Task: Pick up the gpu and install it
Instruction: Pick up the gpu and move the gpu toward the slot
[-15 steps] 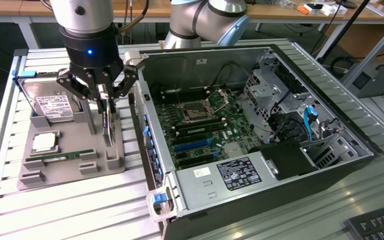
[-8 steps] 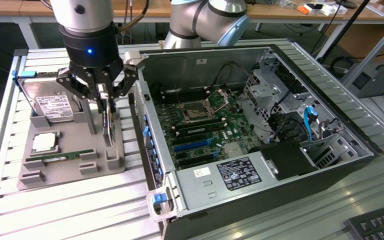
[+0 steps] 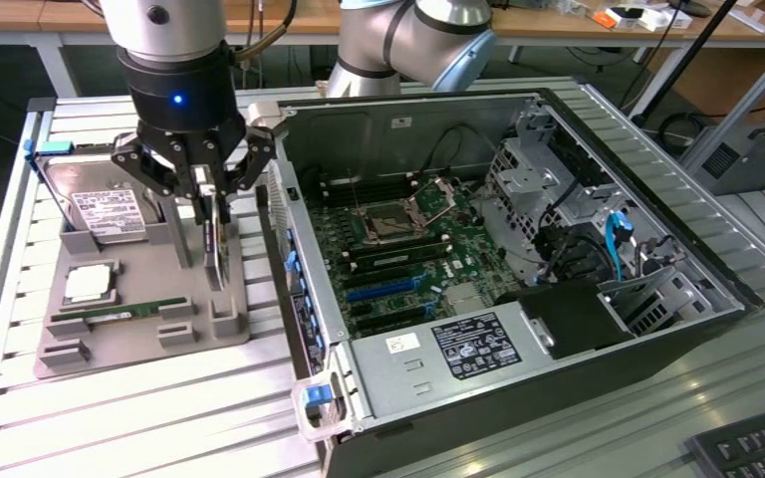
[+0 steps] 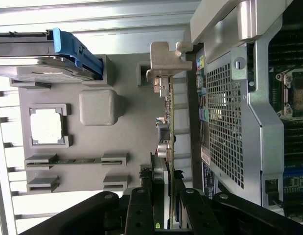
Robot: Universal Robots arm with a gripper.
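The gripper [image 3: 203, 239] is half closed, its fingers pinching the gpu [image 4: 171, 117] from both faces. The card stands on edge over the gray tray [image 3: 117, 349], just beside the computer case [image 3: 516, 398]. Its long axis runs along the case wall, with the metal bracket [image 4: 163, 56] at the end away from the fingers.

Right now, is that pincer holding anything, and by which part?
Yes: the pincer clamps the gpu by its top edge, the card upright at the grey tray.

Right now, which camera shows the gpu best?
The wrist view: the gpu runs edge-on from its silver bracket to the claw. The exterior view shows it as a thin upright strip in the gray tray, under the claw, beside the computer case.
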